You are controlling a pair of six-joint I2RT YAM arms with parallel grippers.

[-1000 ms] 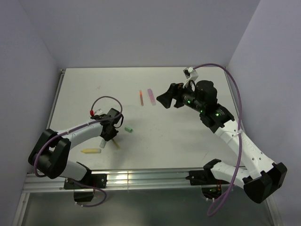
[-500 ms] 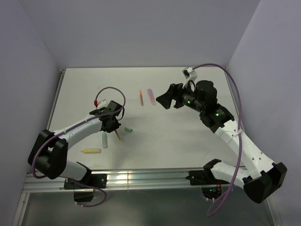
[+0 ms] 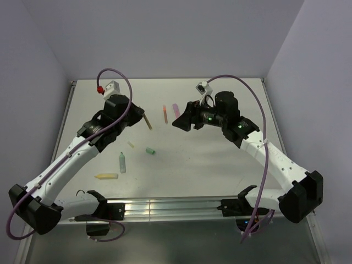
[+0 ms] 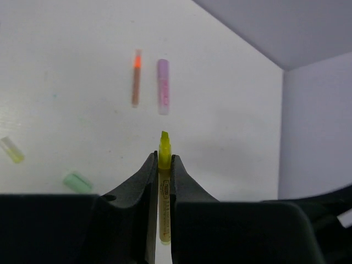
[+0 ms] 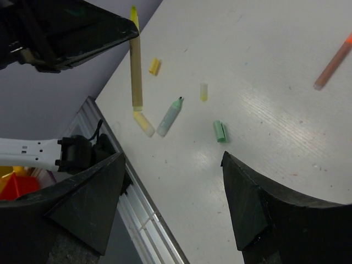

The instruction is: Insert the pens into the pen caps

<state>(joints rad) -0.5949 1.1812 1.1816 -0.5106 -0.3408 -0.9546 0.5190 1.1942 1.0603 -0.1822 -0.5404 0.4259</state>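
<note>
Left pincer [image 4: 160,160]: flat matte-black fingers are clamped together on the olive-yellow pen [image 4: 164,165]. This is a slim translucent plastic barrel with a printed label. Its chisel tip projects past the fingertips. In the top view the pen is seen left of centre, tilted.

Right pincer [image 5: 171,159]: its wedge-shaped black fingers are held apart, with nothing between them. It is seen right of centre in the top view.

Loose items are noted on the matte white tabletop [image 3: 209,159]:
- The orange pen [image 3: 164,114] and pink-purple pen [image 3: 176,109] are laid side by side at upper centre, roughly parallel and not touching. Both are thin, straight sticks.
- The green cap [image 3: 149,150], a stubby cylinder, is seen at centre left.
- The pale yellow cap [image 3: 131,144], small and translucent, is seen near it to the left.
- The mint pen [image 3: 122,162] is seen at lower left, with a dark tip.
- The yellow pen [image 3: 106,176] is seen further down, near the metal rail [image 3: 165,206].
</note>
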